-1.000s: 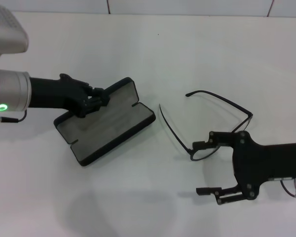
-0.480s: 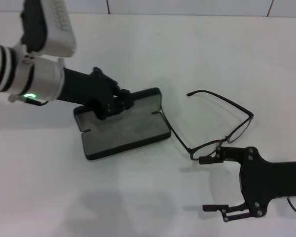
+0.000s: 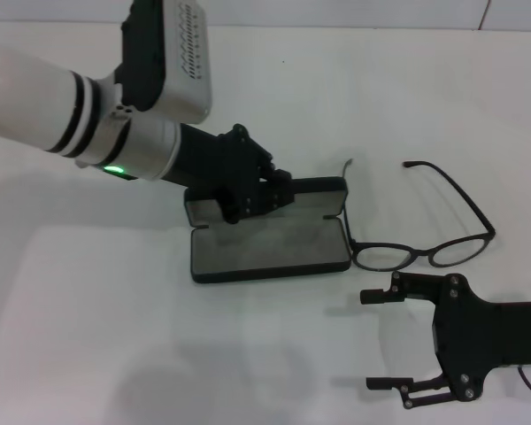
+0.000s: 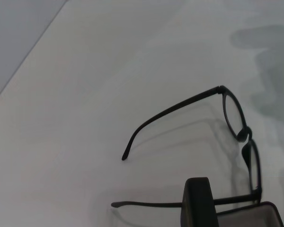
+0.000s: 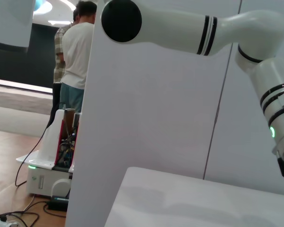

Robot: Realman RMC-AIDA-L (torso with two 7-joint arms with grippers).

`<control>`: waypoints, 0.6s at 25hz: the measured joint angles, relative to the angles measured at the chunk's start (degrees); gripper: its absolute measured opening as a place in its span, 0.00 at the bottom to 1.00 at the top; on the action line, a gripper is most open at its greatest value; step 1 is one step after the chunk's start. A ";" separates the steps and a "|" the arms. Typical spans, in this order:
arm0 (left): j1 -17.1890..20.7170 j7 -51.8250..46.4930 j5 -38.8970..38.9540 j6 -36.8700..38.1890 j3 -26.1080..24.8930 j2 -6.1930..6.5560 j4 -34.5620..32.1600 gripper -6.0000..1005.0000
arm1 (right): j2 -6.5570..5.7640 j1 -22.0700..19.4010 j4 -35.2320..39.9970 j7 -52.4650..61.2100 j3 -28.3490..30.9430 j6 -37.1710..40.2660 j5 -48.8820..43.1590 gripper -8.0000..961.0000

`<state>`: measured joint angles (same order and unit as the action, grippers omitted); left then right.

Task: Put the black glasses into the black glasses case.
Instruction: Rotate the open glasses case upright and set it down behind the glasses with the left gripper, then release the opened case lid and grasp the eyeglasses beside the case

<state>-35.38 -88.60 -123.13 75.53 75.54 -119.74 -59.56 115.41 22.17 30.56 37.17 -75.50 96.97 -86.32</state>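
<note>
The black glasses case (image 3: 270, 250) lies open near the table's middle, grey lining up, its lid raised at the far side. My left gripper (image 3: 257, 190) is shut on that lid. The black glasses (image 3: 422, 255) lie unfolded just right of the case, lenses toward the near side, one temple arm against the case's right end. In the left wrist view the glasses (image 4: 244, 136) show beyond one black finger (image 4: 196, 203) and a corner of the case (image 4: 262, 213). My right gripper (image 3: 385, 341) is open and empty, near of the glasses and apart from them.
The white table (image 3: 380, 97) reaches back to a tiled wall. The right wrist view shows my left arm (image 5: 180, 28), a white panel, and people and equipment in the room behind.
My left gripper has dragged the open case to the right up to the glasses. The glasses have turned and shifted right. My right gripper has drawn back toward the near edge.
</note>
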 joint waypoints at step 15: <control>2.50 -1.39 5.59 -2.91 2.05 0.21 -1.70 0.35 | -0.10 -0.46 0.21 0.51 0.76 -0.30 0.21 0.69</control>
<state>-32.88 -89.99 -117.55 72.62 77.59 -119.53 -61.26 115.31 21.71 30.76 37.68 -74.74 96.68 -86.11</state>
